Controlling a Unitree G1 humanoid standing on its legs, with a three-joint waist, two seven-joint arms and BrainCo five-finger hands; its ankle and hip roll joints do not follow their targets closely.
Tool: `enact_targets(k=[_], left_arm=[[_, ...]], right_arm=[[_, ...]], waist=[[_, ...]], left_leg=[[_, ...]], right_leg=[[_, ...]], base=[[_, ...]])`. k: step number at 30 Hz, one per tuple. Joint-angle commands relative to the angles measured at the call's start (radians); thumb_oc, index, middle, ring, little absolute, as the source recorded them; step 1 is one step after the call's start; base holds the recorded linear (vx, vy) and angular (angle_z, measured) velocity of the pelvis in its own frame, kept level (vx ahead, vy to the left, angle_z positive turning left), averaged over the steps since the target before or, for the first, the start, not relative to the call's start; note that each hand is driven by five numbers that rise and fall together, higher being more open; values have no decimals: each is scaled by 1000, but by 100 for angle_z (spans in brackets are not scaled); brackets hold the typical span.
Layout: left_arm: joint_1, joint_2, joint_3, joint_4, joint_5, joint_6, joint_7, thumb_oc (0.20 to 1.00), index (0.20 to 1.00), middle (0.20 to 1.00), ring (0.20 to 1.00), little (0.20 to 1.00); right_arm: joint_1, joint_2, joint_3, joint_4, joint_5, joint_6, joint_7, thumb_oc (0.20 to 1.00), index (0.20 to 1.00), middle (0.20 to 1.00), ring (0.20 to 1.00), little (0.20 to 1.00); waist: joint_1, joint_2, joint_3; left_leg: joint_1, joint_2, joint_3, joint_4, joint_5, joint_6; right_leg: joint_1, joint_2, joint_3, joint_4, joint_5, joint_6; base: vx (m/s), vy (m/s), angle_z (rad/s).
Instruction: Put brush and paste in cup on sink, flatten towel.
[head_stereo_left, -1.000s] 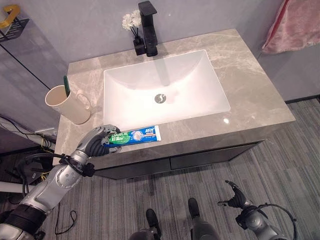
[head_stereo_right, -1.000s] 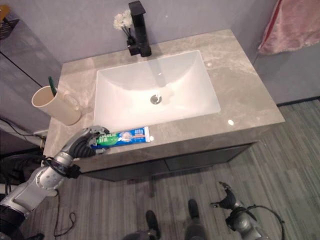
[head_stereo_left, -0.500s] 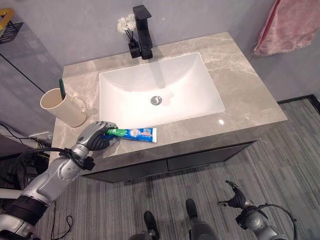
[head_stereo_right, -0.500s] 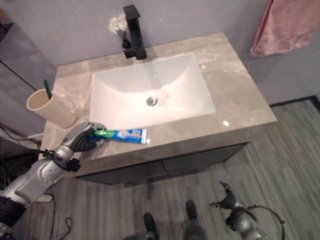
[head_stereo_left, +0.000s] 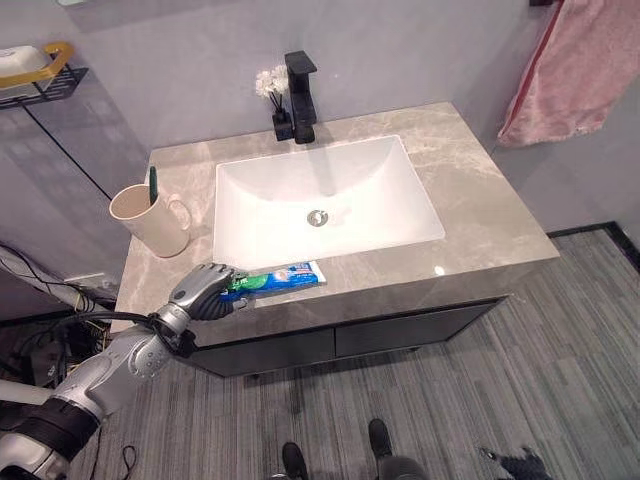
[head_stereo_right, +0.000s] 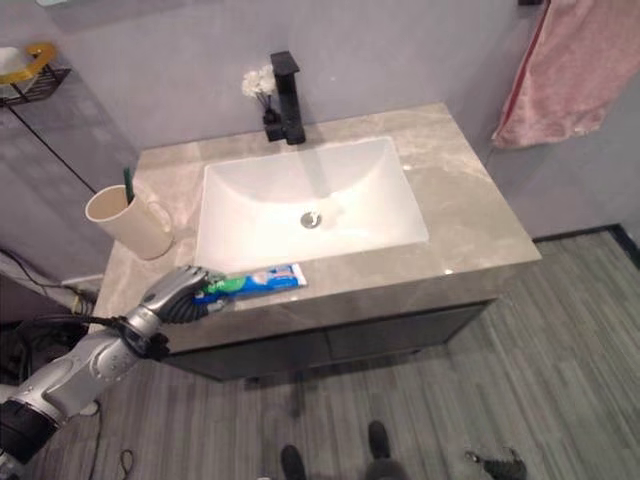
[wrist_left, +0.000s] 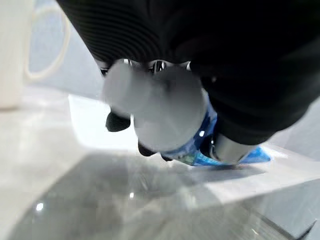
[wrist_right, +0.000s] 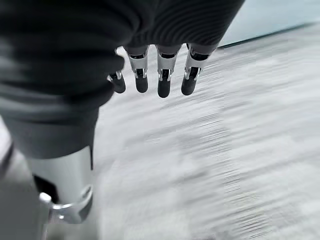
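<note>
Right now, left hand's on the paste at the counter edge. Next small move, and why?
Probably lift the toothpaste straight up off the counter. The left hand has its fingers curled round the tube's green end, yet the tube looks to be lying flat near the front edge. The cup, toothbrush already in it, stands further back on the left, so the tube likely needs height before it travels there.

grey marble counter (head_stereo_left: 480, 215) | cup (head_stereo_left: 150, 222) left | toothpaste tube (head_stereo_left: 285, 278) front edge | black faucet (head_stereo_left: 301, 98) rear

One cream handled cup (head_stereo_left: 150, 220) holding one green toothbrush (head_stereo_left: 153, 184), one blue-green toothpaste tube (head_stereo_left: 275, 280), one pink hanging towel (head_stereo_left: 565, 70), one black tap (head_stereo_left: 301, 95).
</note>
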Motion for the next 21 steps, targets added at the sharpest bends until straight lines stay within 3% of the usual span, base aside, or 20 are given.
enact_targets(k=[1, 4, 6, 9, 11, 12, 13, 15, 18, 19, 21], left_arm=[[-104, 58, 63, -53, 19, 8, 85, 200, 200, 200, 200, 200], [-117, 63, 85, -56, 41, 21, 103, 200, 200, 200, 200, 200], [-143, 75, 118, -58, 63, 35, 131, 200, 200, 200, 200, 200], [-174, 75, 122, -48, 77, 41, 154, 200, 200, 200, 200, 200], [-251, 89, 142, -57, 91, 48, 219, 200, 200, 200, 200, 200], [-287, 98, 159, -66, 102, 60, 259, 200, 200, 200, 200, 200], [-304, 110, 199, -89, 144, 81, 307, 200, 200, 200, 200, 200], [-287, 89, 271, -97, 182, 105, 353, 200, 200, 200, 200, 200], [-288, 69, 321, -111, 209, 122, 376, 200, 200, 200, 200, 200], [-334, 68, 342, -123, 224, 131, 391, 200, 200, 200, 200, 200], [-363, 70, 349, -132, 224, 135, 389, 200, 200, 200, 200, 200]], right_arm=[[-8, -23, -15, 35, 104, 16, -13, 1000, 1000, 1000, 1000, 1000], [-12, -39, -51, 35, 161, 9, -15, 1000, 1000, 1000, 1000, 1000], [-27, -78, -112, 0, 276, -25, -31, 1000, 1000, 1000, 1000, 1000], [-36, -100, -128, -29, 306, -40, -42, 1000, 1000, 1000, 1000, 1000], [-69, -171, -165, -101, 342, -82, -85, 1000, 1000, 1000, 1000, 1000], [-92, -210, -154, -148, 290, -88, -138, 1000, 1000, 1000, 1000, 1000], [-85, -243, -130, -435, 143, -105, -229, 1000, 1000, 1000, 1000, 1000], [-29, -244, -168, -743, 41, -136, -269, 1000, 1000, 1000, 1000, 1000], [-3, -230, -214, -911, -59, -132, -335, 1000, 1000, 1000, 1000, 1000], [-38, -241, -214, -1057, -137, -149, -356, 1000, 1000, 1000, 1000, 1000], [-60, -256, -202, -1156, -180, -147, -338, 1000, 1000, 1000, 1000, 1000]], waist=[[-1, -33, -41], [-5, -39, -48], [-11, -50, -60], [-14, -54, -63], [-16, -64, -72], [-15, -67, -75], [-25, -66, -71], [-39, -63, -71], [-47, -58, -78], [-52, -53, -87], [-51, -52, -91]], left_leg=[[49, 65, -37, 10, -45, -61], [55, 68, -38, 10, -47, -64], [62, 74, -36, 10, -50, -68], [66, 77, -34, 10, -49, -71], [71, 79, -37, 10, -51, -74], [71, 78, -38, 10, -51, -75], [74, 80, -38, 10, -50, -75], [80, 80, -38, 10, -58, -73], [78, 79, -40, 10, -54, -70], [85, 77, -40, 10, -58, -67], [91, 75, -39, 10, -61, -65]], right_leg=[[-18, -125, -10, 7, 32, 111], [-9, -123, -14, 7, 27, 109], [-3, -121, -12, 7, 23, 107], [3, -119, -10, 7, 21, 106], [12, -118, -16, 7, 19, 104], [16, -119, -18, 7, 18, 103], [20, -119, -16, 7, 18, 103], [23, -120, -12, 7, 12, 103], [22, -122, -11, 7, 18, 101], [29, -123, -10, 7, 15, 100], [35, -124, -11, 7, 12, 100]], base=[[0, 0, 0], [13, -10, 1], [18, -14, 1], [0, 0, 0], [8, -19, 1], [0, 0, 0], [0, 0, 0], [0, 0, 0], [0, 0, 0], [24, 16, 4], [17, 6, 3]])
